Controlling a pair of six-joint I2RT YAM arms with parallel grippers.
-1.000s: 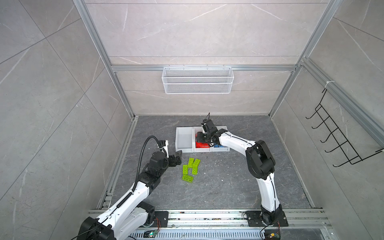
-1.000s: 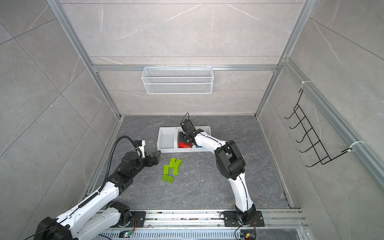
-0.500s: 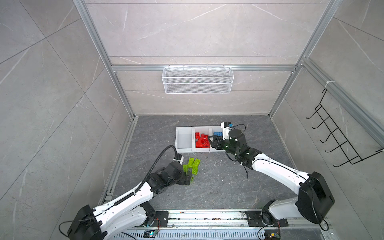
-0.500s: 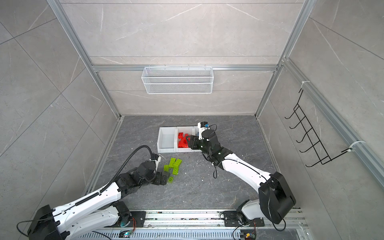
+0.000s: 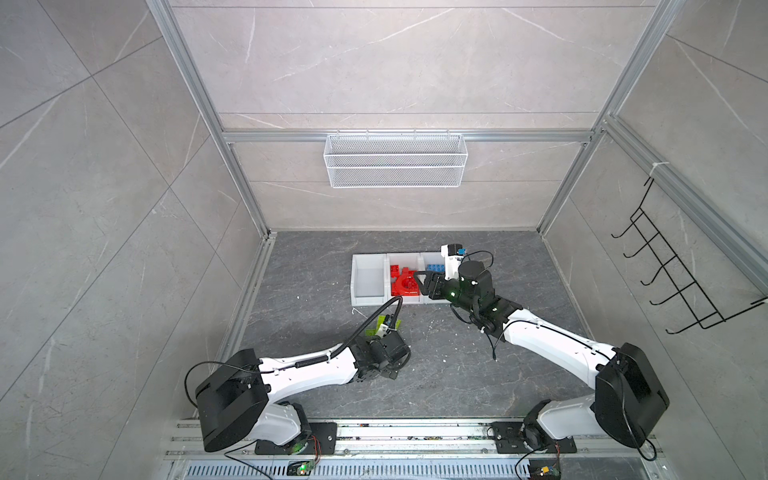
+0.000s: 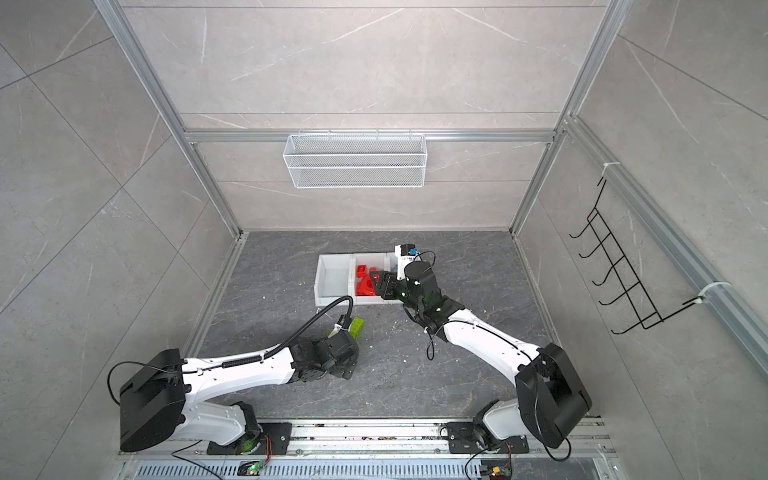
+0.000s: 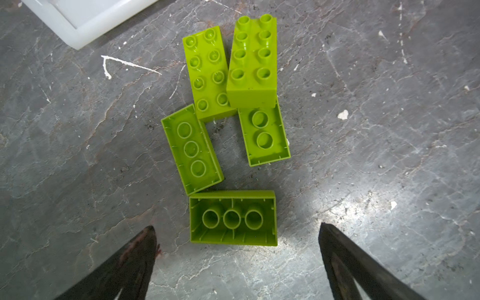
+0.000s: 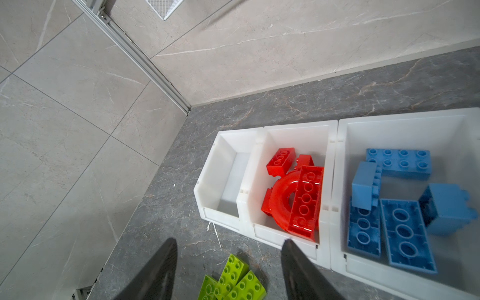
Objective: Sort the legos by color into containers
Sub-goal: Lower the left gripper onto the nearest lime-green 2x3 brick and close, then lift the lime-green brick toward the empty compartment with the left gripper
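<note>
Red plastic bricks (image 8: 296,197), blue plastic bricks (image 8: 400,226) binned; five lime-green plastic bricks (image 7: 192,149) unsorted on counter (image 7: 389,130) just ahead of released left end effector (image 7: 236,226); right end effector (image 8: 228,241) released, empty

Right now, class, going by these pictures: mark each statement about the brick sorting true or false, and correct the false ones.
1. The red bricks lie in the middle bin. True.
2. The green bricks are already in a bin. False: they lie on the grey table, outside all the bins.
3. The left fingers are shut on a green brick. False: they stand wide apart and hold nothing.
4. The blue bricks share one end bin. True.
5. The other end bin holds a red brick. False: it is empty.
</note>
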